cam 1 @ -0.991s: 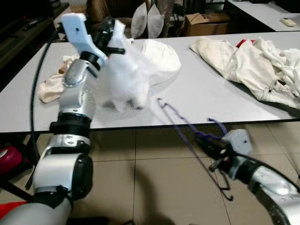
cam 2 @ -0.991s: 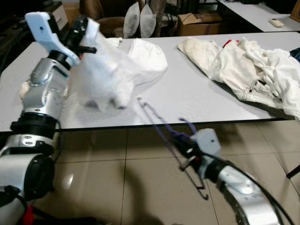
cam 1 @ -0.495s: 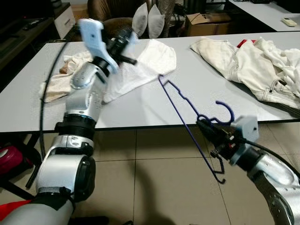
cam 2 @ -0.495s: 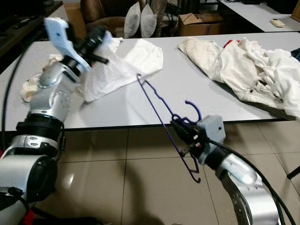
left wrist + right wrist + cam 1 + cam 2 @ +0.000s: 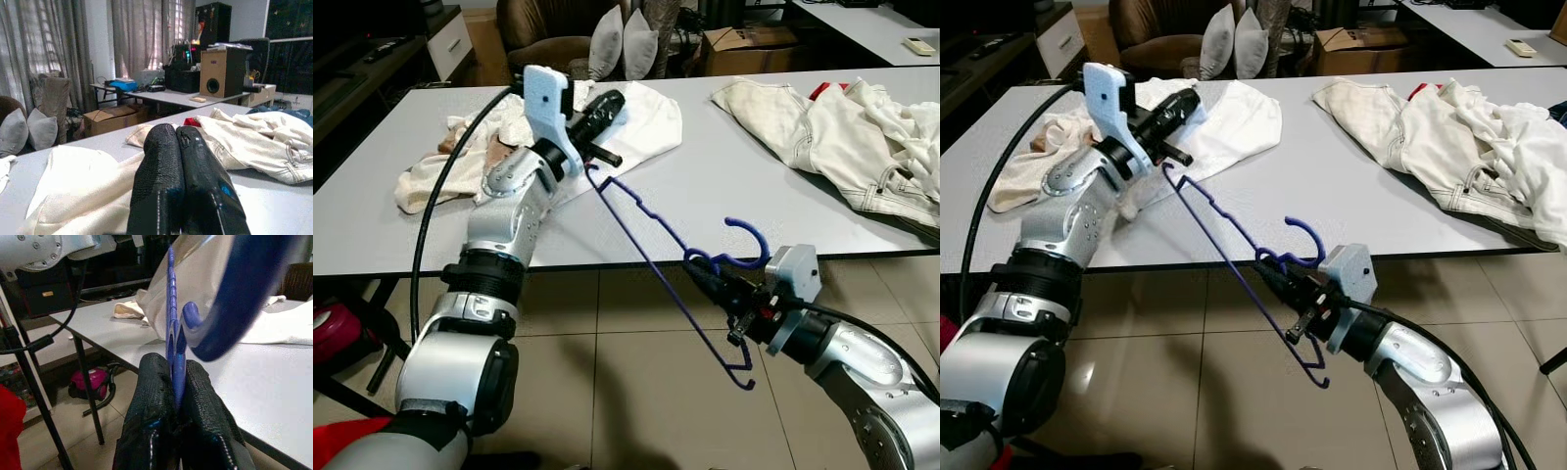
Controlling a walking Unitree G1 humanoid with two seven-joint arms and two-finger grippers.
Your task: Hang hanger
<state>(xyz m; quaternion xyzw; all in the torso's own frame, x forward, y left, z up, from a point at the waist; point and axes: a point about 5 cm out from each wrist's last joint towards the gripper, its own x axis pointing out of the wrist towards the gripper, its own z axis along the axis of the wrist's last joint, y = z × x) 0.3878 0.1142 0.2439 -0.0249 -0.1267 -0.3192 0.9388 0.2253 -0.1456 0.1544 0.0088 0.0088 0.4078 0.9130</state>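
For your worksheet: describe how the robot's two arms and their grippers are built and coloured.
Both arms are silver metal in rounded segments with black joint rings. The left gripper and right gripper each have two long black textured fingers. A pale blue-white block sits on each wrist, and a black cable loops along the left arm.

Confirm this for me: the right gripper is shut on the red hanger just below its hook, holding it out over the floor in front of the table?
Not quite: the hanger is blue, not red, as the left eye view shows. The rest holds: the right gripper is shut on it just below its hook, out over the floor in front of the table.
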